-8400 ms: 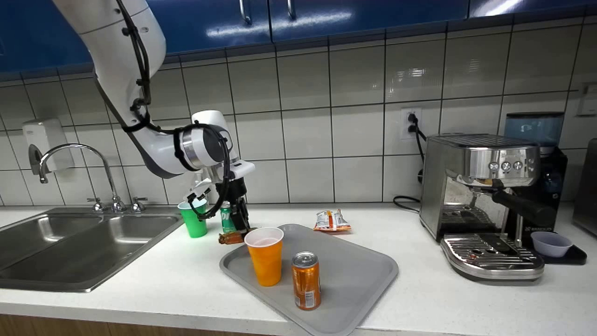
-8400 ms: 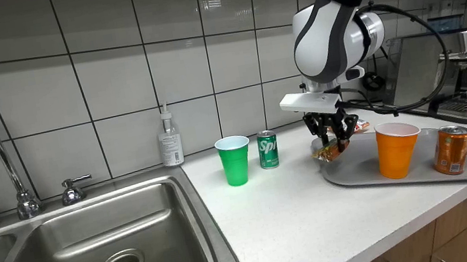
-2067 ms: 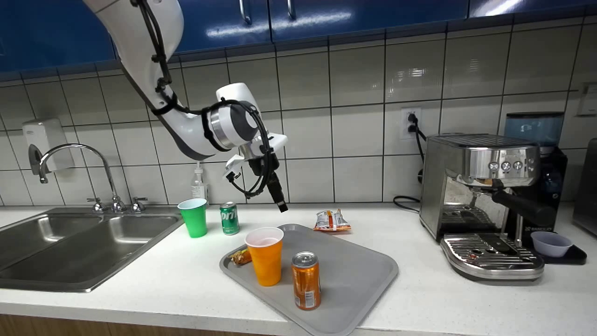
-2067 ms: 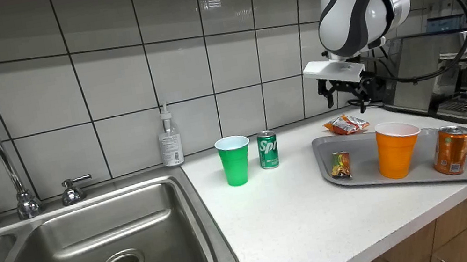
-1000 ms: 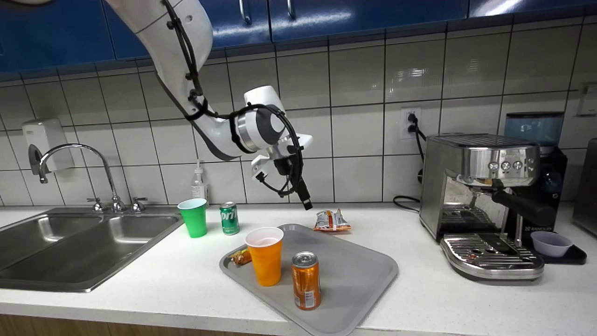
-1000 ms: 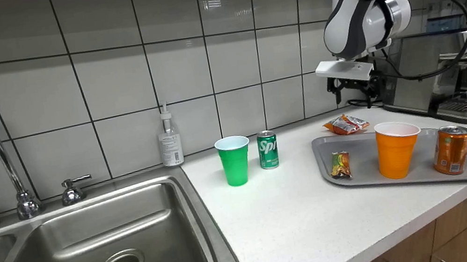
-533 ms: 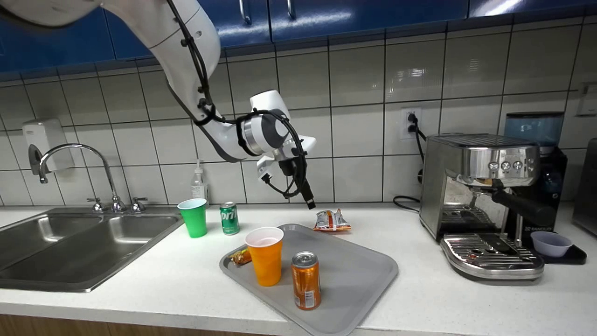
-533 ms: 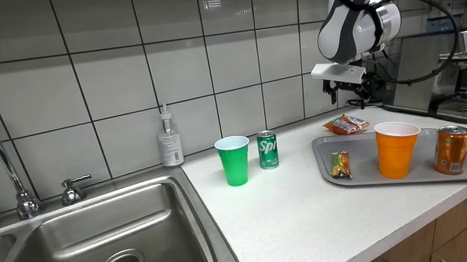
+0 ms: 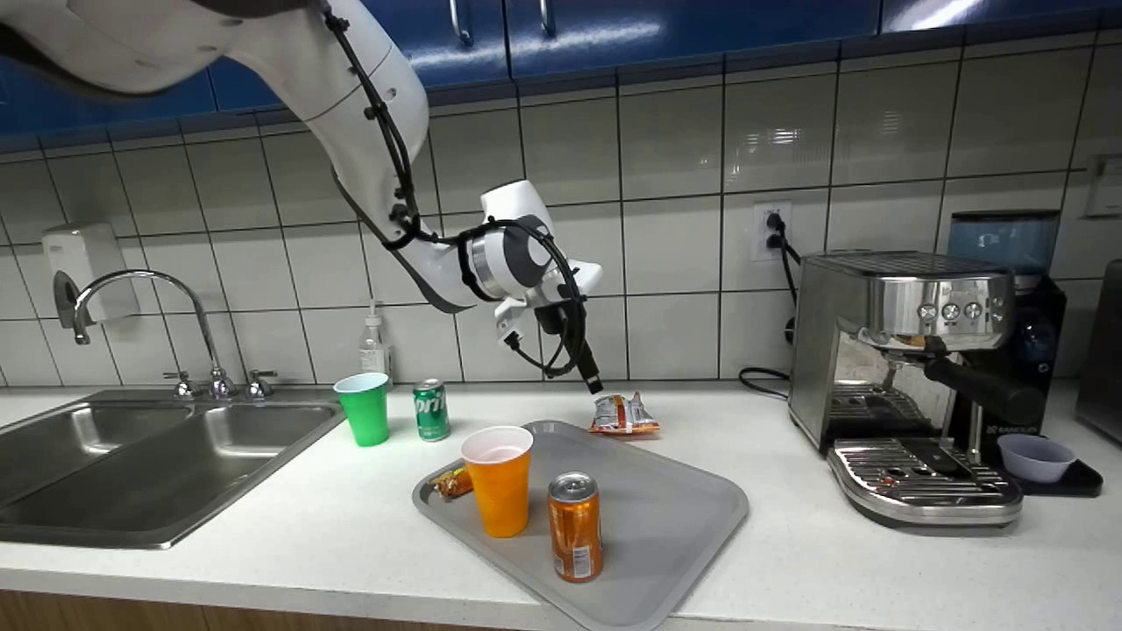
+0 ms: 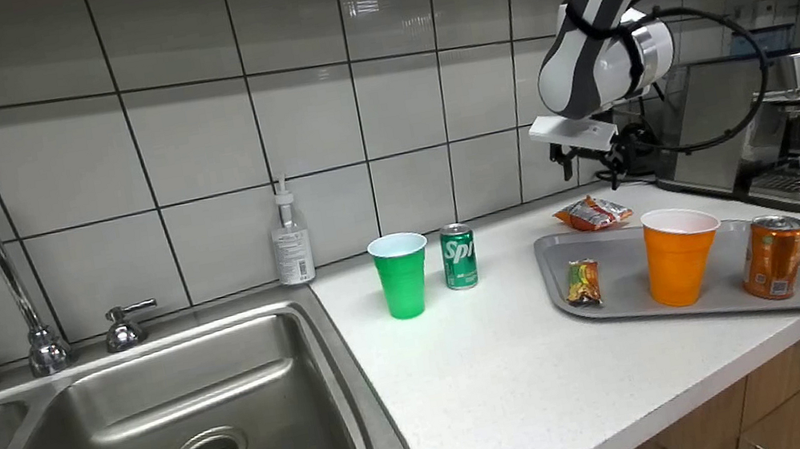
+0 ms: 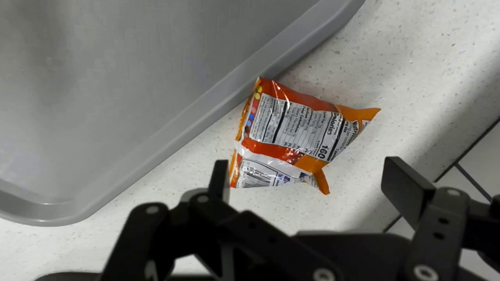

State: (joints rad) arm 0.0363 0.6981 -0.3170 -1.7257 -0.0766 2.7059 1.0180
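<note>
My gripper (image 11: 306, 179) stands open above the counter, with nothing between its fingers. Nearest to it is an orange and white snack bag (image 11: 297, 128), lying on the counter against the rim of the grey tray (image 11: 218, 93). In both exterior views the gripper (image 9: 596, 387) (image 10: 590, 176) hangs a little above that bag (image 9: 624, 414) (image 10: 593, 213), apart from it. On the tray (image 9: 649, 508) stand an orange cup (image 9: 498, 491) and an orange can (image 9: 576, 539). A small wrapped snack (image 10: 583, 283) lies at the tray's corner, partly hidden by the cup in an exterior view.
A green cup (image 9: 365, 412) and a green can (image 9: 431, 410) stand left of the tray. Behind are a soap bottle (image 10: 292, 242) and the tiled wall. The sink (image 10: 181, 424) and a coffee machine (image 9: 903, 368) flank the counter.
Earlier the gripper was at the wrapped snack by the tray's corner; that snack now lies released on the tray. The gripper rose and moved over toward the snack bag, lately shifting slightly.
</note>
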